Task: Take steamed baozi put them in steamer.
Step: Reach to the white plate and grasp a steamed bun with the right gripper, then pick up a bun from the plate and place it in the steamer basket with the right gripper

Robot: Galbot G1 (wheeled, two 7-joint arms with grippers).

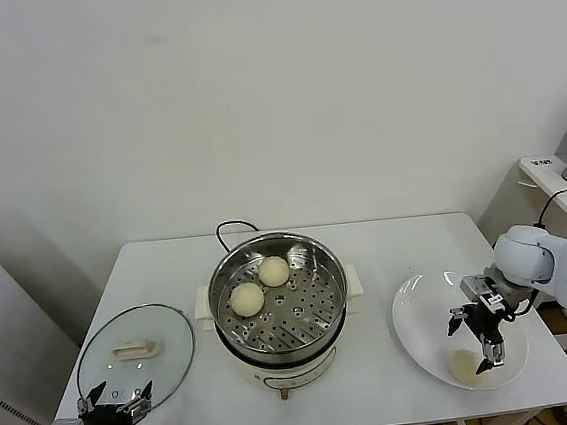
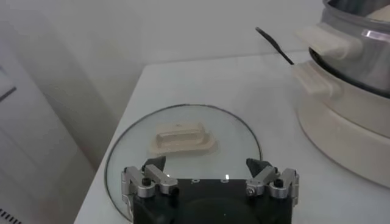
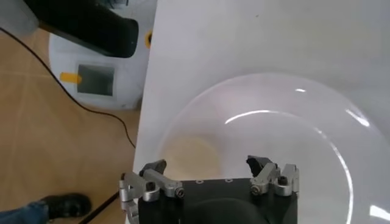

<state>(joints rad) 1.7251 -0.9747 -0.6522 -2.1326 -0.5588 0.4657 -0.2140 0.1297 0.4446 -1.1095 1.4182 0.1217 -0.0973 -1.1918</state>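
**Right gripper over plated bun**

Round shiny steel steamer (image 1: 278, 298) mid-table, two cream-white dome buns (image 1: 247, 298) inside on perforated tray. Right of steamer: flat white round plate (image 1: 420, 325), one bun (image 1: 465, 364), right gripper (image 1: 489, 348) above, jaws wide, empty. Left of steamer: round glass lid (image 1: 136, 349), left gripper (image 1: 116, 400) wide, idle.

Steamer (image 2: 359, 67) cut off at frame edge; plate's bun (image 3: 192, 155) seemingly blurred.
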